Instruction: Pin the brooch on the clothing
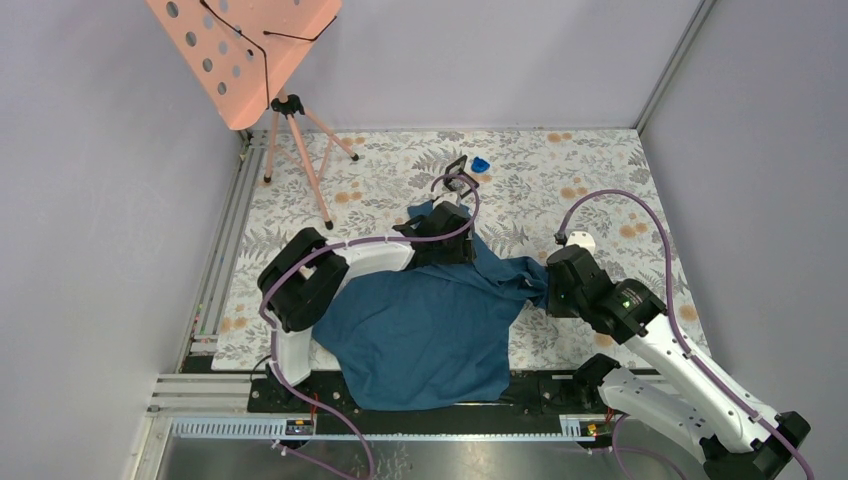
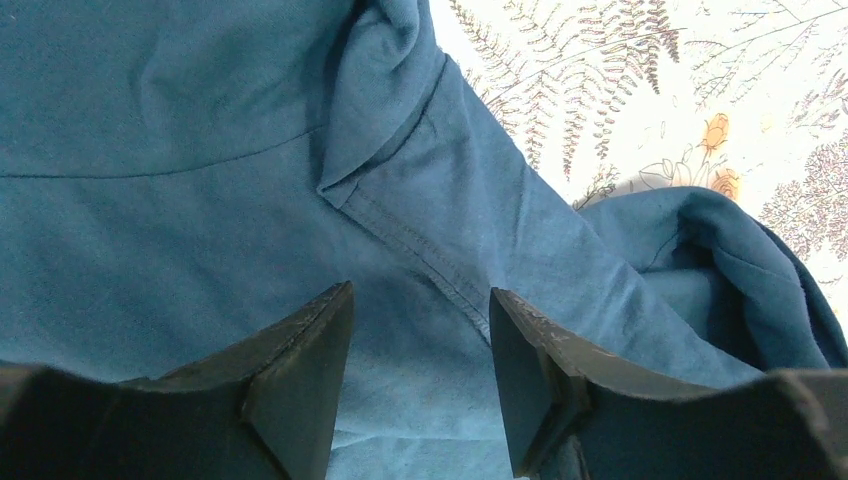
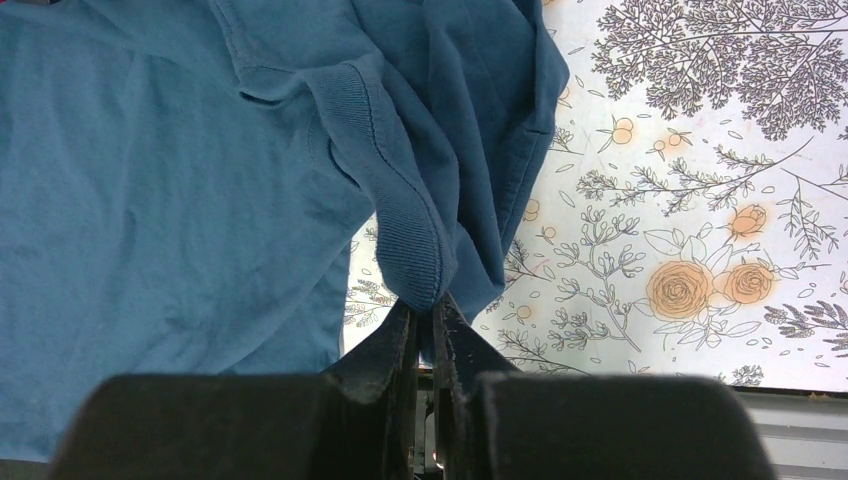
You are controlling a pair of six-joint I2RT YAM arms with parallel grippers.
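Prep step, I'd say: your right gripper (image 3: 432,318) is clamped on the ribbed edge of the T-shirt (image 1: 420,330), and your left gripper (image 2: 420,300) hangs wide open over the fabric. Can't spot the brooch anywhere. Next you'd want that T-shirt spread flat on the tabletop (image 1: 600,180).

Lilac walls (image 1: 480,60), floral tablecloth (image 1: 600,165), peach music stand (image 1: 235,92)

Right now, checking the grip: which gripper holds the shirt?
The right gripper, shut on the ribbed edge of the shirt; the left gripper is open over it.
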